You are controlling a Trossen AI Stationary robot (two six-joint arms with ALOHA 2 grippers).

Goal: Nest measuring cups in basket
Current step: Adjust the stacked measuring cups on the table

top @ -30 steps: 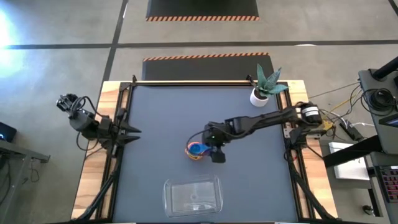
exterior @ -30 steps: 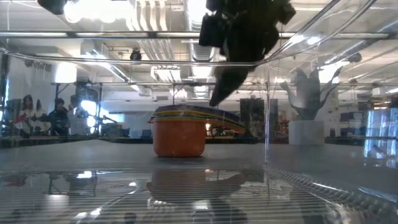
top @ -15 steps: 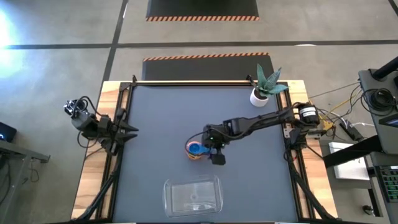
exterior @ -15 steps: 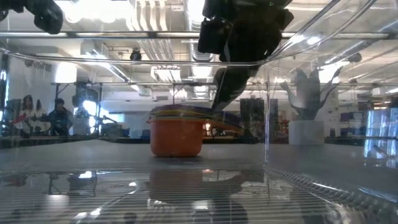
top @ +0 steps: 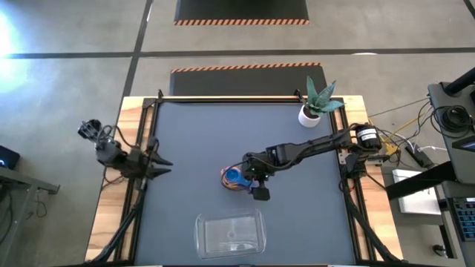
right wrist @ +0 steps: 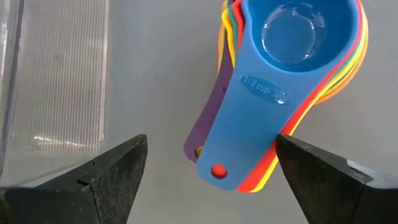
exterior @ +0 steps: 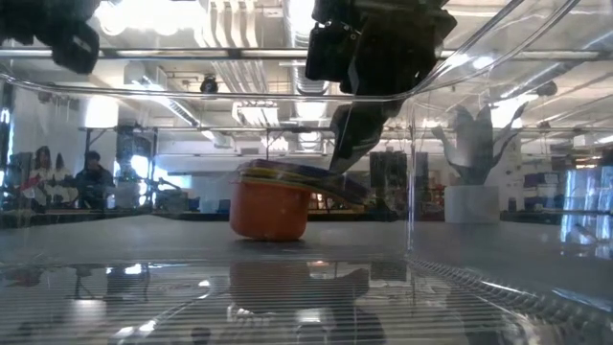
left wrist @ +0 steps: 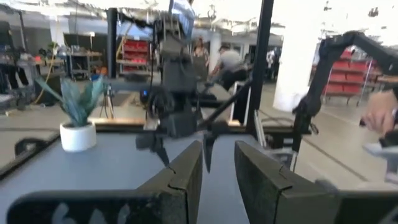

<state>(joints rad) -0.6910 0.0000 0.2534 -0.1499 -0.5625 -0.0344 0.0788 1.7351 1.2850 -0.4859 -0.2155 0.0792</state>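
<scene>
Nested measuring cups sit mid-surface, right gripper straddling their fanned handles.

You've got the stack on the dark surface, well clear of the empty clear basket nearer the front edge. Right fingers are spread wide either side of the handles, gripping nothing yet. Expect light, stiff, smooth plastic (likely slippery, and the cups can slide apart), so pinch the whole bundle of handles close to the bowls, blue one on top. In the low view the stack looks slightly tipped. Left gripper is coming down at the left edge, fingers nearly together, holding nothing.
</scene>
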